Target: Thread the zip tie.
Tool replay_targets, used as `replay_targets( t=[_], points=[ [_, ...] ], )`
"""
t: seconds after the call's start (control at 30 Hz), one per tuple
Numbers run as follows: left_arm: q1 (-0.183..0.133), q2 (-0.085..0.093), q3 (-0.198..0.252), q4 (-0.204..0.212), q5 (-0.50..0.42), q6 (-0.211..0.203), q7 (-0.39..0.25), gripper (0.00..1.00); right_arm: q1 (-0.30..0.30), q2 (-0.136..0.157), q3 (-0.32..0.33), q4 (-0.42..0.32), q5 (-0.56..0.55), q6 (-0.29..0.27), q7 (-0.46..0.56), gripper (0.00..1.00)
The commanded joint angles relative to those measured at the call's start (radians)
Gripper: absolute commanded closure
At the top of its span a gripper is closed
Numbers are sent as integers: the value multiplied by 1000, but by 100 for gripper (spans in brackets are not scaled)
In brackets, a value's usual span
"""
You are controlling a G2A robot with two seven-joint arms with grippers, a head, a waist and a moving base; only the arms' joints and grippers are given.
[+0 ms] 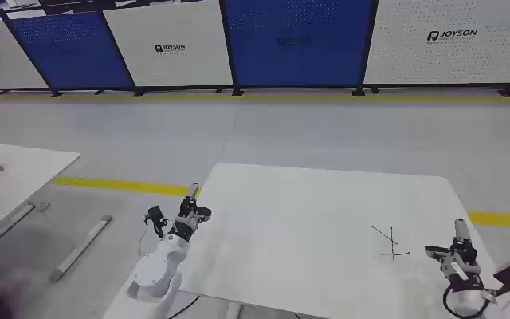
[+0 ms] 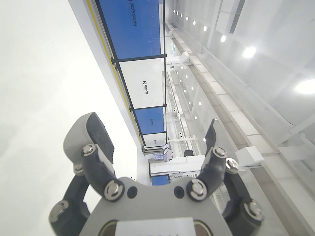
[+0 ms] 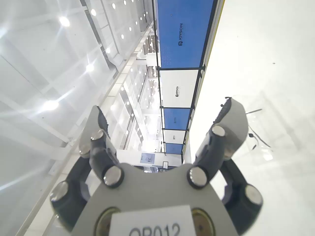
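Thin black zip ties (image 1: 392, 243) lie crossed and flat on the smooth white table (image 1: 303, 239), which has rounded corners, at the lower right of the top view. Near them, not touching, the right gripper (image 1: 458, 239) is spread wide and empty. The left gripper (image 1: 192, 198), at the table's left edge, gapes too, its ribbed black pads (image 2: 99, 136) bare.

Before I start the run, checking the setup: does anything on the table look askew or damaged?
Only the zip ties: they lie crossed over one another on the table, toward the open right hand.
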Motion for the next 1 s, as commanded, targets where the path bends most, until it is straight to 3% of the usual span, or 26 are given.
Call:
replay_targets(
  t=[0.0, 0.03, 0.13, 0.17, 0.23, 0.27, 0.3, 0.33, 0.37, 0.4, 0.47, 0.5, 0.97],
  points=[
    [0, 0, 0, 0, 0, 0, 0, 0, 0, 0, 0, 0, 0, 0, 0, 0],
    [0, 0, 0, 0, 0, 0, 0, 22, 0, 0, 0, 0, 0, 0, 0, 22],
    [0, 0, 0, 0, 0, 0, 0, 22, 0, 0, 0, 0, 0, 0, 0, 22],
    [0, 0, 0, 0, 0, 0, 0, 22, 0, 0, 0, 0, 0, 0, 0, 0],
    [0, 0, 0, 0, 0, 0, 0, 22, 0, 0, 0, 0, 0, 0, 0, 0],
    [0, 0, 0, 0, 0, 0, 0, 22, 0, 0, 0, 0, 0, 0, 0, 22],
    [0, 0, 0, 0, 0, 0, 0, 22, 0, 0, 0, 0, 0, 0, 0, 0],
    [0, 0, 0, 0, 0, 0, 0, 22, 0, 0, 0, 0, 0, 0, 0, 22],
    [0, 0, 0, 0, 0, 0, 0, 22, 0, 0, 0, 0, 0, 0, 0, 22],
    [0, 0, 0, 0, 0, 0, 0, 22, 0, 0, 0, 0, 0, 0, 0, 0],
    [0, 0, 0, 0, 0, 0, 0, 22, 0, 0, 0, 0, 0, 0, 0, 0],
    [0, 0, 0, 0, 0, 0, 0, 0, 0, 0, 0, 0, 0, 0, 0, 0],
    [0, 0, 0, 0, 0, 0, 0, 0, 0, 17, 16, -34, -182, 44, 236, 0]
  ],
)
